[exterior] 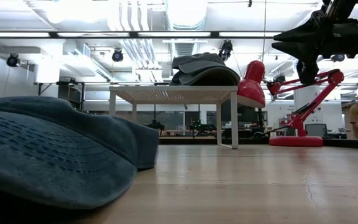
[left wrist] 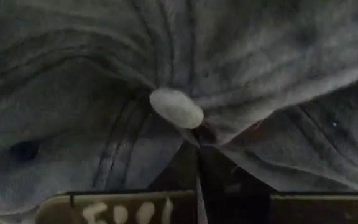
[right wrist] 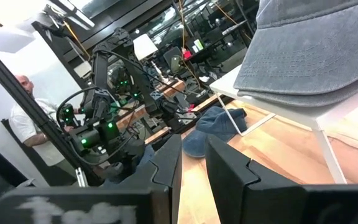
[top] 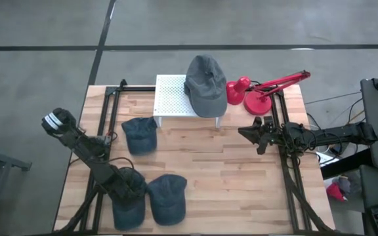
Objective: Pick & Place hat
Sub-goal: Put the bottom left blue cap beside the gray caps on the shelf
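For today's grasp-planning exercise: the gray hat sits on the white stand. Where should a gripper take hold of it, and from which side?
Grip the brim of the gray hat, which overhangs the front edge of the white stand with free space beneath. Come in level from the open table side in front, where the right gripper waits, probably one finger above the brim and one below. The rounded crown offers no edge to pinch.

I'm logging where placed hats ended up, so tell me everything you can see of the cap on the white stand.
The grey cap looks like washed cotton with stitched panels and a stitched brim. It lies crown up on the white perforated stand, overhanging the edge nearest the red lamp. Nothing grips it; the right end effector hovers apart, jaws slightly open.
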Controlling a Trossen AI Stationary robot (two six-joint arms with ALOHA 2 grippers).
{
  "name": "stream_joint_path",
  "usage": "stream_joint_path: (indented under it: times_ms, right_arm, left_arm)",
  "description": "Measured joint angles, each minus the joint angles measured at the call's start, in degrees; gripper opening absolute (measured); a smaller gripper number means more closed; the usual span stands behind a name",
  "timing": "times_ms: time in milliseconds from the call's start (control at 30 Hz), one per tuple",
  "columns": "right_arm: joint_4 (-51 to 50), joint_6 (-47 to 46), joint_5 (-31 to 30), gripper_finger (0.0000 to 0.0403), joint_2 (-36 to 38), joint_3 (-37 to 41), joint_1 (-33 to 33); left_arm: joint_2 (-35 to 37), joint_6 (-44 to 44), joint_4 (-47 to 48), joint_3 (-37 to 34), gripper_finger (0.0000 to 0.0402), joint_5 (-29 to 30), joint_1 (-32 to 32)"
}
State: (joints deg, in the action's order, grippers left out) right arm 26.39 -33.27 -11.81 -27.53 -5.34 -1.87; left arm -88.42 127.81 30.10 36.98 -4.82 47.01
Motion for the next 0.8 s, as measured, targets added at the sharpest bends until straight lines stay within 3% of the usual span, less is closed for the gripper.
stream_joint_path:
  times_ms: [167,300,433,800]
  right_arm:
    - [0.0,0.0,-0.1,0.0068,0.0,0.0,0.0]
    - [0.0,0.0,-0.1,0.0068,0.0,0.0,0.0]
    - [0.0,0.2,-0.1,0.0068,0.0,0.0,0.0]
    - [0.0,0.5,-0.1,0.0068,0.0,0.0,0.0]
  left_arm:
    - [3.5,-0.7,9.7,3.8,0.0000,3.7,0.0]
    - [6.3,-0.8,22.5,7.9,0.0000,4.0,0.0]
    - [8.4,-1.4,28.3,12.4,0.0000,4.7,0.1]
    - [9.2,-2.3,34.8,20.1,0.0000,8.3,0.1]
